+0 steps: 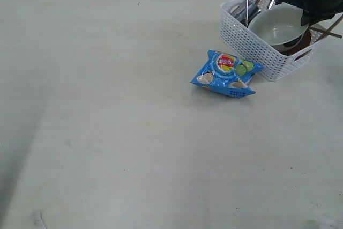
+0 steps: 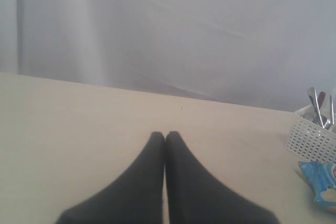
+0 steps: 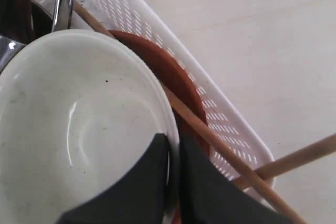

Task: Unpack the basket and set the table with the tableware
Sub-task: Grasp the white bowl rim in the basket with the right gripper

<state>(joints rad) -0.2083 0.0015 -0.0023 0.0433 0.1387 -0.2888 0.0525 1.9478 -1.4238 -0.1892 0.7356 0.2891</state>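
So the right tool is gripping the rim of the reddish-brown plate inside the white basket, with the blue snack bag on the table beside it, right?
Not quite: the right tool grips the rim of the white bowl, not the reddish-brown plate, as the right wrist view shows. It is inside the white basket, and the blue snack bag lies on the table beside that.
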